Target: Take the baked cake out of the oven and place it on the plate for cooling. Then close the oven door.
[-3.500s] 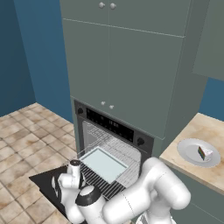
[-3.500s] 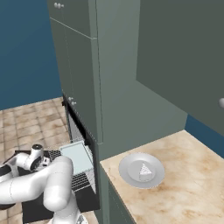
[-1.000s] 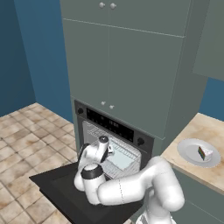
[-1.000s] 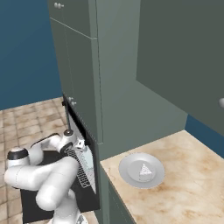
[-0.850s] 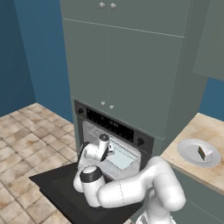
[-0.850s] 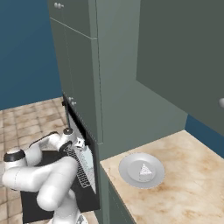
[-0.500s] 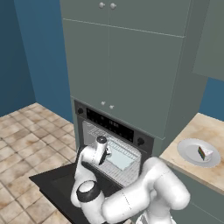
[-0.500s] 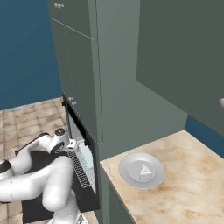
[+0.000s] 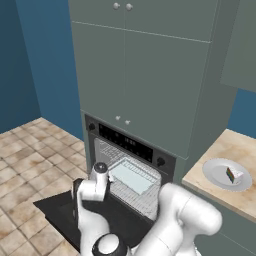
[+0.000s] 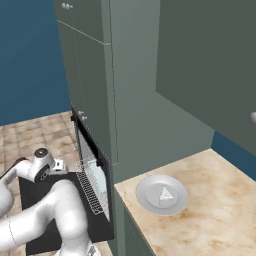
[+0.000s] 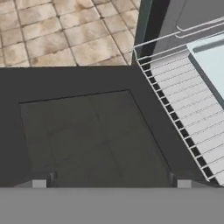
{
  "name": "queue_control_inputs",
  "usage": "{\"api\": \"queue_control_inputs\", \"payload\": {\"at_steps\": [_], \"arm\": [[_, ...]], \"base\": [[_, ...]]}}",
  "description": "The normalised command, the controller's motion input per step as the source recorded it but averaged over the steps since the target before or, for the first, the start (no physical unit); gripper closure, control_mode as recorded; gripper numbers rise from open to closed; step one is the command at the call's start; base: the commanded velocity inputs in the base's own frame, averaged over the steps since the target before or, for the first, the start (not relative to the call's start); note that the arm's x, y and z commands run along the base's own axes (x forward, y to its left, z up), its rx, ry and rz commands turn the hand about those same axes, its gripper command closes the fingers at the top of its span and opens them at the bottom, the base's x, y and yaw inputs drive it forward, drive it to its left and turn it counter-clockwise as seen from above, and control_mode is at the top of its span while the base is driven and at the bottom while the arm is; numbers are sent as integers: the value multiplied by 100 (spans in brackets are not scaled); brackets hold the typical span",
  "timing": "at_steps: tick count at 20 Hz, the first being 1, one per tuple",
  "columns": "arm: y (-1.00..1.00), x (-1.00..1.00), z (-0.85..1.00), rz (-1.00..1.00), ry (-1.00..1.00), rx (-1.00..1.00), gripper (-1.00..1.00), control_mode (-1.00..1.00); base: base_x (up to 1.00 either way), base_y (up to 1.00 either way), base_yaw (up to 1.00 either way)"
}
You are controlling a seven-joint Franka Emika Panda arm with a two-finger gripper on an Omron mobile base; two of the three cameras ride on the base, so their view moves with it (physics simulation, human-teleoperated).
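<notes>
The baked cake (image 9: 233,174), a tiny white wedge with a dark side, lies on the round white plate (image 9: 218,176) on the counter right of the oven (image 9: 131,146). From the right base view the cake (image 10: 165,194) sits near the plate's (image 10: 147,197) middle. The oven door (image 9: 59,214) hangs open and flat, a black panel with a dark window (image 11: 87,135). My gripper (image 9: 77,201) hovers over the door, pointing down at it. Its jaws stand wide open and hold nothing, with a fingertip (image 11: 39,182) at each lower corner of the hand view.
A wire rack (image 11: 188,103) juts out of the oven over the door's hinge edge, carrying a pale blue-white tray (image 9: 131,176). Tiled floor (image 9: 30,165) lies left of the door. Grey-green cabinets (image 9: 145,65) rise above the oven, and the beige stone counter (image 10: 210,215) stretches right.
My hand has drawn back from the oven mouth, moving left and lower over the open door. The cake and plate have not moved.
</notes>
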Motion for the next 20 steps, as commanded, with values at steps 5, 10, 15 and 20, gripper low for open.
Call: {"api": "queue_control_inputs", "payload": {"at_steps": [5, 10, 15, 20], "arm": [[88, -27, 100, 11, -1, -6, -100, -100], [77, -20, 100, 10, 0, -9, -100, -100], [66, -29, 86, 6, 0, -19, -100, -100], [55, -41, 23, 7, 0, -28, -100, -100]], "base": [[0, 0, 0], [0, 0, 0], [0, 0, 0], [0, 0, 0]]}}
